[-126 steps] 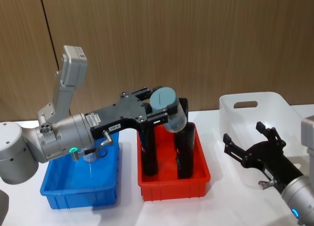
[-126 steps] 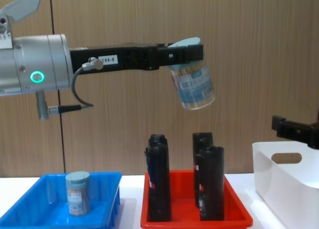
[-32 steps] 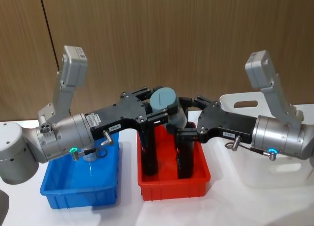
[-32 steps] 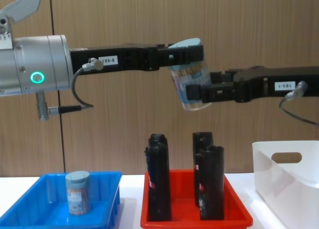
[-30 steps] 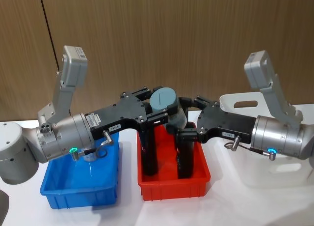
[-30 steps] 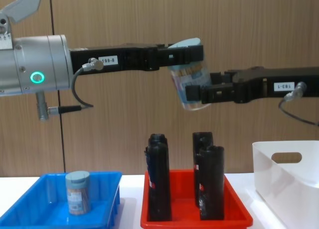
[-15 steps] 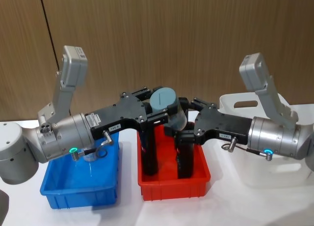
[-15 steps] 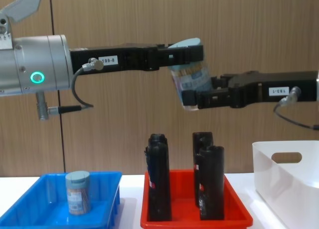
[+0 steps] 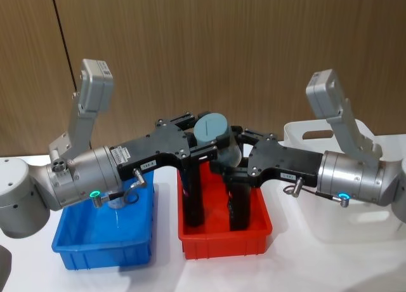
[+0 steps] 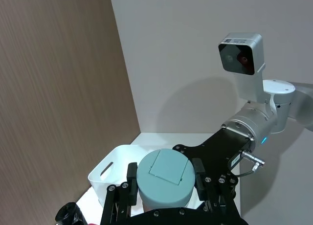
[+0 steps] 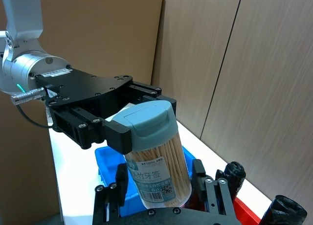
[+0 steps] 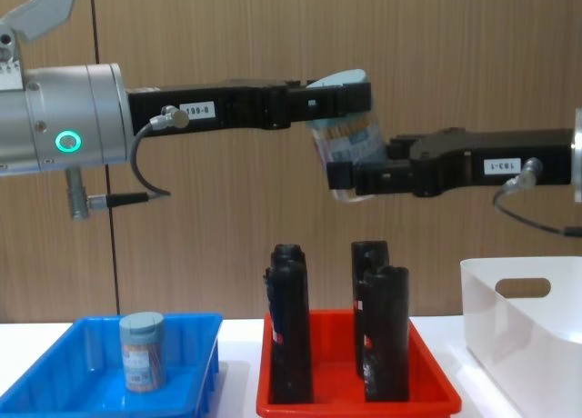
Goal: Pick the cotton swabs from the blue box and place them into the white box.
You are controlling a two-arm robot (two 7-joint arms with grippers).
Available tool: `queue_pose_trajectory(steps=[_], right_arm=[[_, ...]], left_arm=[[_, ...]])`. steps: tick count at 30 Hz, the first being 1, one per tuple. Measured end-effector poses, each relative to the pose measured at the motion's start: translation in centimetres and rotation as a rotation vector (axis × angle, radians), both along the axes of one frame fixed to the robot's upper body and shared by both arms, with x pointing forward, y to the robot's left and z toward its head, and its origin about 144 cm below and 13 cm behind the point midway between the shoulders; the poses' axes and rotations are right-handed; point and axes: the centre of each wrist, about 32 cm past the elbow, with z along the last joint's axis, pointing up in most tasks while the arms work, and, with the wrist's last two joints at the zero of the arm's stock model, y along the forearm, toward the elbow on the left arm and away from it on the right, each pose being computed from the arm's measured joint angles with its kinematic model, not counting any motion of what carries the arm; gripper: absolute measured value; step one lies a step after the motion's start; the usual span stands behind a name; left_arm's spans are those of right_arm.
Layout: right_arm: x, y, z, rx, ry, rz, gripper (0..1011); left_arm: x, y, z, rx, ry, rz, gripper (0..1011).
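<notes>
The cotton swab jar [image 11: 155, 154] hangs in the air above the red tray [image 12: 427, 395], tilted with its lid uppermost, well clear of the black bottles [image 12: 289, 327] below. The left tool [image 12: 338, 101] pinches it at the pale lid. The right tool [image 12: 349, 176] sits around the jar's lower body, spread to either side. The right wrist view shows a thin gap at each pad, so it does not appear to be gripping yet. A second jar [image 12: 143, 350] stands upright in the blue box [image 12: 55, 382]. The white box [image 12: 523, 336] stands on the bench [image 9: 285, 260] at the robot's right.

Step judged: mid-air handover, left to right. The next move calls for the right tool to press squarely on the body before the left releases the lid. The tilt makes a slip likely if the release comes first. The jar then has to be carried over the white box rim.
</notes>
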Motion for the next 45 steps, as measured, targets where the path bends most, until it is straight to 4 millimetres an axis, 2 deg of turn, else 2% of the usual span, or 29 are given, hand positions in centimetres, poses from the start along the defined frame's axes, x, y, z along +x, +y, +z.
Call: queue_pose_trajectory(steps=[5,22,26,27,33,45], right_arm=[[-0.01,0.1,0.03,0.001,-0.006,0.003,695],[-0.05,0.36,0.23,0.005,-0.027,0.008,669],[-0.06,0.42,0.35,0.011,-0.034,0.009,668],[-0.07,0.44,0.35,0.011,-0.034,0.01,668],[-0.11,0.48,0.41,0.01,-0.037,0.013,668],[-0.13,0.59,0.47,0.014,-0.04,0.018,668]], left_arm=[[0.0,0.0,0.0,0.0,0.0,0.0,669],[0.0,0.0,-0.01,-0.001,0.0,0.0,669],[-0.01,-0.01,-0.04,0.002,0.001,-0.001,762],[-0.01,-0.02,-0.03,0.001,0.001,-0.001,817],[-0.01,-0.02,-0.03,0.002,0.001,-0.001,982],[0.0,0.0,0.0,0.001,0.0,0.0,1004]])
